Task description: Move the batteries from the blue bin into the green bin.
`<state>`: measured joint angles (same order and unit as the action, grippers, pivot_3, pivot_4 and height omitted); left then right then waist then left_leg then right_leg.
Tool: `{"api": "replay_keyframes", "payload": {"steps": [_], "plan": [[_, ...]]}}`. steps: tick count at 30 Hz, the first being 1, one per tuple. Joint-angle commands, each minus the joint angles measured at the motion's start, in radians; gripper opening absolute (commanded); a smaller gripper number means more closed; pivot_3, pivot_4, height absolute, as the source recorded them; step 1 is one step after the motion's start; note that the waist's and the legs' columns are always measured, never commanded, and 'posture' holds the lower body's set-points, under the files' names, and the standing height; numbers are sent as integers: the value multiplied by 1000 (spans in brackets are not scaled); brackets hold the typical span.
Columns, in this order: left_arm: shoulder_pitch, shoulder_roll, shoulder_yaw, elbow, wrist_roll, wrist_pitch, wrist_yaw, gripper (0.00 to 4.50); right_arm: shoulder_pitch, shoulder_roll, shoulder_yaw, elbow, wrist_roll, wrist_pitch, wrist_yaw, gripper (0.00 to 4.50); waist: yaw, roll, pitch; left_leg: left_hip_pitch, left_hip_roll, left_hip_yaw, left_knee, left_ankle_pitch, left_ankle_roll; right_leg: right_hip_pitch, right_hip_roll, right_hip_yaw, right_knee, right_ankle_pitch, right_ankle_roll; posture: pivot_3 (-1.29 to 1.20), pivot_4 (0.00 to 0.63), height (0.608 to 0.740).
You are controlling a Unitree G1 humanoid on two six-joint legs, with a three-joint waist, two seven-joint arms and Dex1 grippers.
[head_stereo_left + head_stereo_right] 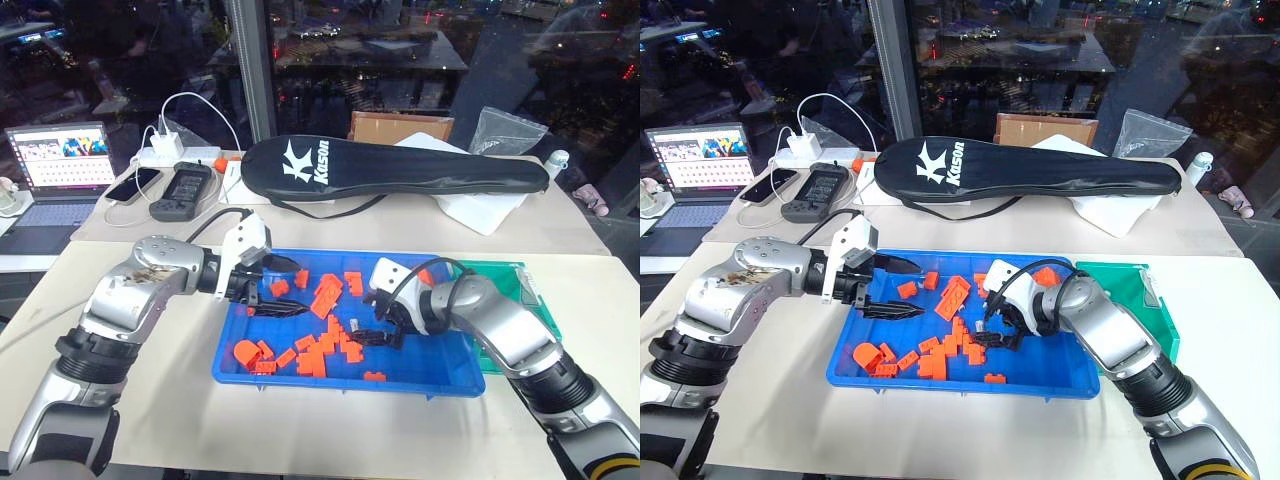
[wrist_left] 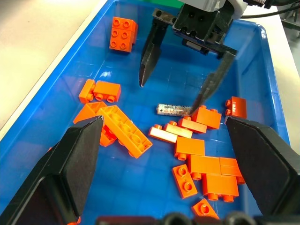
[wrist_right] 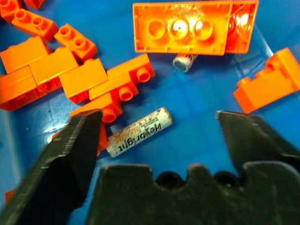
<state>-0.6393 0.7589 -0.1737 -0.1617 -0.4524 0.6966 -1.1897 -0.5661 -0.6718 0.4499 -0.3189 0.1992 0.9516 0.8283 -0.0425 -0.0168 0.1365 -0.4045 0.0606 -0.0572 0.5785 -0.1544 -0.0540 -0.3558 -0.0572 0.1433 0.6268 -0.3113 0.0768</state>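
The blue bin point(image 1: 345, 379) sits on the table in front of me, strewn with orange bricks point(image 1: 327, 293). A silver battery point(image 3: 139, 131) lies flat on the bin floor between the fingers of my right gripper point(image 3: 157, 117), which is open and just above it. The left wrist view shows the same battery point(image 2: 173, 110) at the right gripper's point(image 2: 166, 96) fingertips. A second battery point(image 3: 185, 61) pokes out from under a large brick. My left gripper point(image 1: 303, 288) hovers open over the bin's left half, holding nothing. The green bin point(image 1: 1118, 287) stands against the blue bin's right side, behind my right arm.
A black racket bag point(image 1: 395, 170) lies across the table behind the bins, with a cardboard box point(image 1: 400, 125) and a plastic bag point(image 1: 505, 128) beyond it. A laptop point(image 1: 62, 165), a phone point(image 1: 133, 184) and a power strip point(image 1: 180, 155) are at the far left.
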Motion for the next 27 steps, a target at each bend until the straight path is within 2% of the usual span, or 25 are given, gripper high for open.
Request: {"api": "replay_keyframes", "payload": {"steps": [1, 8, 11, 14, 15, 20, 27], "plan": [[-13, 2, 19, -21, 1, -18, 5, 4500, 12, 6, 4, 4, -34, -3, -36, 4442, 0, 0, 0, 0, 0, 0, 0, 0, 0, 0, 0, 0, 0, 0, 0, 0, 150, 740], [-23, -1, 16, -16, 6, -19, 8, 4500, 10, 22, -16, 20, -30, -3, -45, 4442, 0, 0, 0, 1, 0, 0, 0, 0, 0, 1, 0, 0, 0, 0, 0, 0, 150, 740], [-23, -2, 15, -16, 7, -19, 10, 4500, 8, 23, -18, 19, -26, -3, -38, 3722, 0, 0, 0, 1, 0, 0, 0, 0, 0, 1, 0, 0, 0, 0, 0, 0, 150, 740], [-21, -2, 16, -21, 5, -17, 12, 4500, 12, 18, -20, 5, -21, 2, -33, 2770, 0, 0, 0, 1, 0, 0, 0, 0, 0, 1, 0, 0, 0, 0, 0, 0, 150, 740], [-21, -2, 16, -22, 4, -16, 12, 4500, 13, 15, -21, 0, -18, 4, -30, 2315, 0, 0, 0, 1, 0, 0, 0, 0, 0, 1, 0, 0, 0, 0, 0, 0, 150, 740], [-22, -3, 14, -21, 6, -17, 14, 4500, 4, 0, -35, -12, -8, 7, -11, 630, 0, 0, 0, 0, 0, 0, 0, 0, 0, 0, 0, 0, 0, 0, 0, 0, 150, 740], [-20, -4, 13, -20, 6, -19, 14, 4500, -19, -1, -69, -31, 13, 34, 0, 630, 0, -1, 0, 0, 0, 0, 0, 0, 0, 0, 0, 0, 0, 0, 0, 0, 150, 740]]}}
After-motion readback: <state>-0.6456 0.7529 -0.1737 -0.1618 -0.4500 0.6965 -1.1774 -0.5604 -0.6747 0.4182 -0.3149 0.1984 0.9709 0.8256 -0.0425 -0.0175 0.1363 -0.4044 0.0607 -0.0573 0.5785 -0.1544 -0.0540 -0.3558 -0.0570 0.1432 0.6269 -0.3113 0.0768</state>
